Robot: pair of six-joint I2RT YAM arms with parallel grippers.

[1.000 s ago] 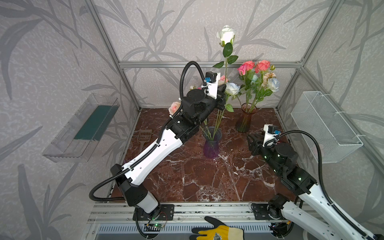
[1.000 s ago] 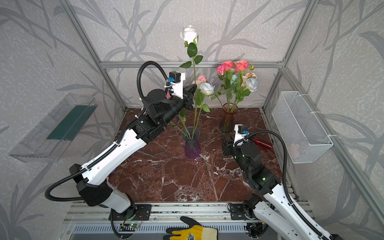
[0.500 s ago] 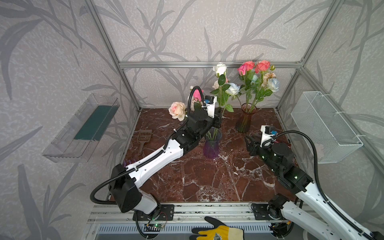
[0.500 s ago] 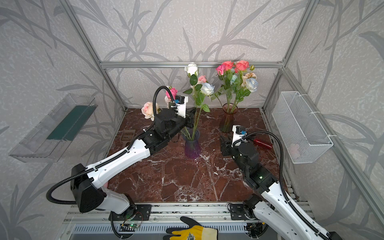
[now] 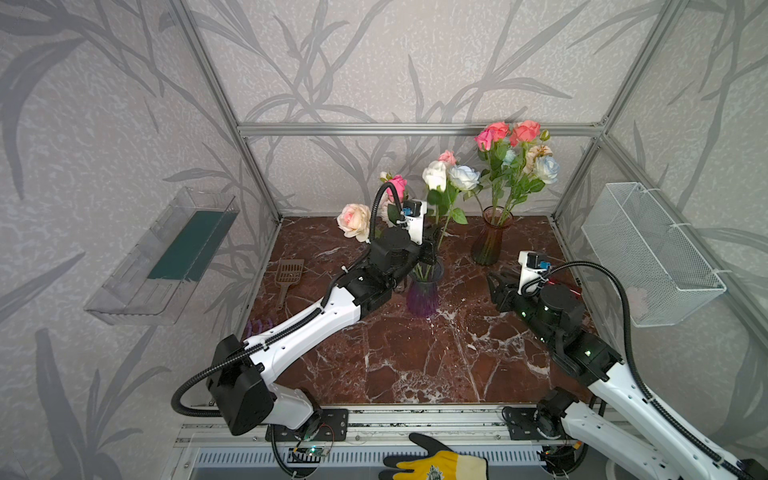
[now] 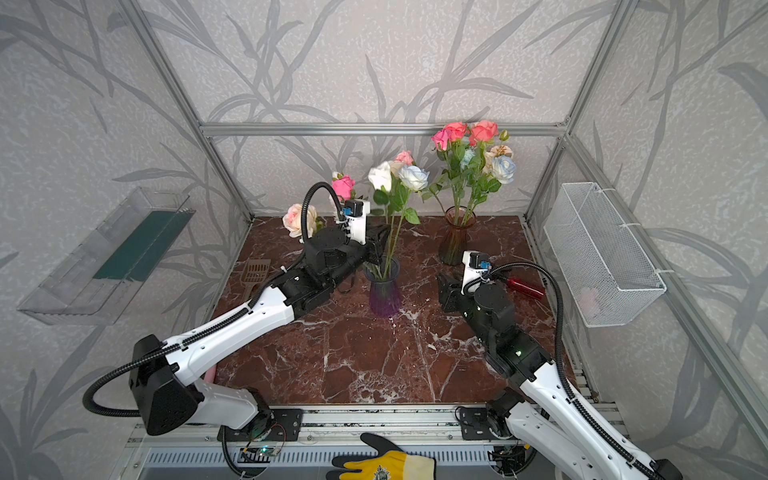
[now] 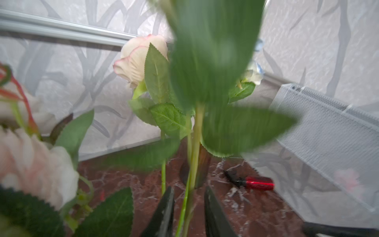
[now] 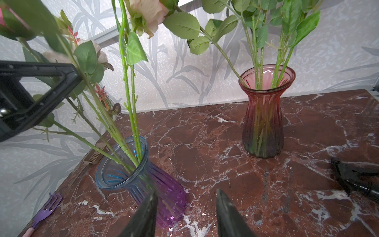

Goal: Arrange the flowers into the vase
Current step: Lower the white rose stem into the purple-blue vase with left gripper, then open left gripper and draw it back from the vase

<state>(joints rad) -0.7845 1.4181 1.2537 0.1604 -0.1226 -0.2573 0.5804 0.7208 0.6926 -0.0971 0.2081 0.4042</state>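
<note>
Between your left jaws, left wrist view, a thin green rose stem (image 7: 189,195) runs up; jaws parted, gap on both sides, stem not pinched. Which head tops it: can't tell. Both top views put those jaws just above the rim of the ribbed purple-and-blue glass vase (image 5: 424,291), mid-worktop, among the stems standing in it. Flowers in that vase: white rose (image 5: 434,176), pale blue-white rose (image 5: 464,178), small pink rose (image 5: 447,157) behind them, hot-pink rose (image 5: 398,185), and a cream-pink rose (image 5: 354,216) leaning out left past your left arm.

Your right jaws: also apart, nothing between them, high over the brown marble worktop (image 5: 415,365), to the right of the purple vase and apart from it in the top views, aimed its way. Behind them, back right, the amber-red ribbed glass vase (image 5: 491,243) stands upright with coral roses (image 5: 524,132), a pink rose (image 5: 486,139), a cream rose (image 5: 538,151) and a pale blue rose (image 5: 547,169).

Red-handled tool (image 6: 524,288) lies on the worktop just beside your right wrist. Brown plastic slotted scoop (image 5: 289,276) and purple plastic fork (image 8: 46,209) lie by the left edge. White wire basket (image 5: 648,253) hangs on the right wall, clear plastic tray (image 5: 162,257) on the left wall. Yellow-and-black work glove (image 5: 436,463) sits at the front rail.
</note>
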